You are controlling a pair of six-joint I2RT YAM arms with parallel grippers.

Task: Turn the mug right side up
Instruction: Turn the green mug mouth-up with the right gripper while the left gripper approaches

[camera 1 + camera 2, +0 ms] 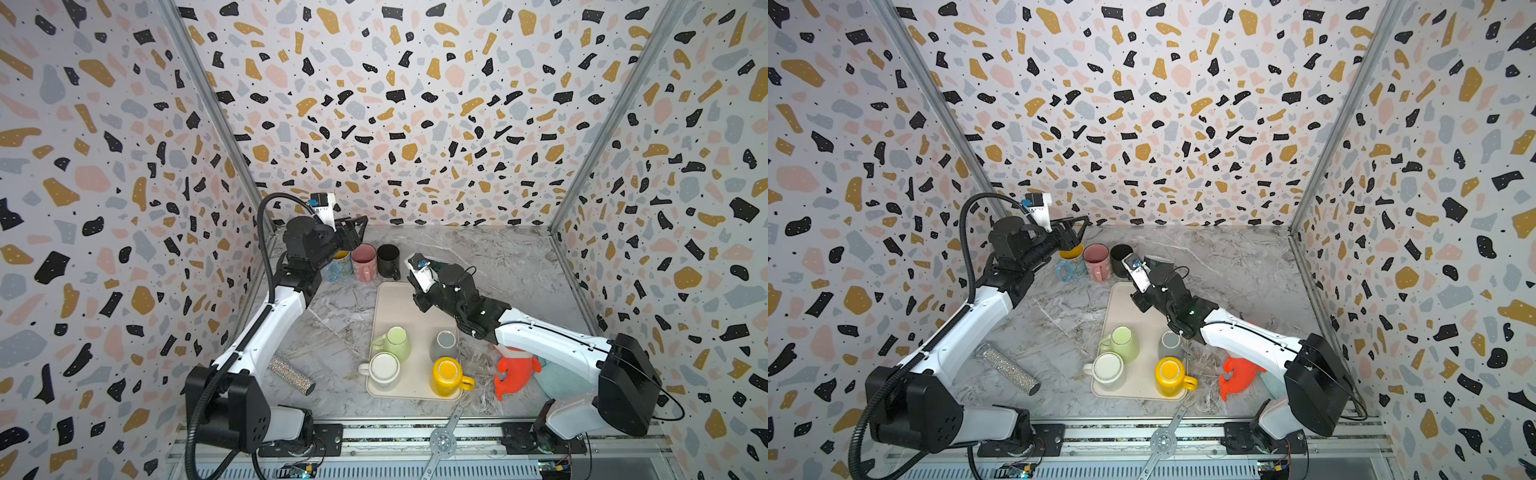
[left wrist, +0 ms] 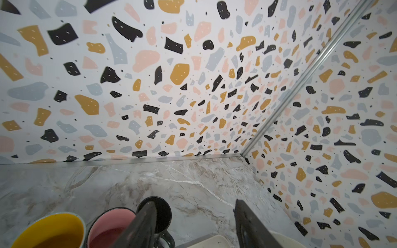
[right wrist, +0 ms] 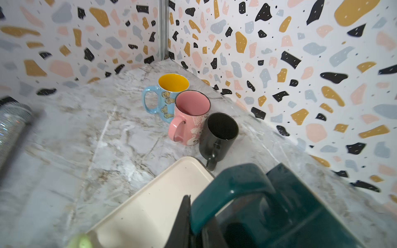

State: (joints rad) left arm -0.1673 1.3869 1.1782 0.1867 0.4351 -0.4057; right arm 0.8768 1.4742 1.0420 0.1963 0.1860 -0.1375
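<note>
Marble desk point(image 1: 498, 257), one, with two arms over it. One cream tray point(image 1: 395, 307) lies mid-desk; its near end is cut off in the right wrist view. One orange toy point(image 1: 515, 368) sits right of the tray, its top hidden under the right arm, and a pale teal soft thing point(image 1: 557, 378) to the right of it is mostly hidden, can't tell what it is. One glitter tube point(image 1: 291, 374) lies on the desk left of the tray, blurred and cut off in the right wrist view. Eight mugs in all. Four are on the tray's near half and look bottom-up: green point(image 1: 397, 340), grey point(image 1: 445, 344), white point(image 1: 382, 368), yellow point(image 1: 446, 374). Three stand upright in a touching row at the back: blue butterfly mug point(image 3: 163, 101), pink mug point(image 3: 191, 120), black mug point(image 3: 217, 137). The blue one is partly hidden by the left arm in both top views. The eighth, the dark teal mug point(image 3: 279, 204), is off the desk at the tray's far end, near the black mug. The right claw point(image 3: 191, 206) is clamped at its handle with one finger hidden, and the body is cut off, so its tilt is unclear. The left claw point(image 1: 353, 230) is over the back row, fingers apart, nothing between them.
</note>
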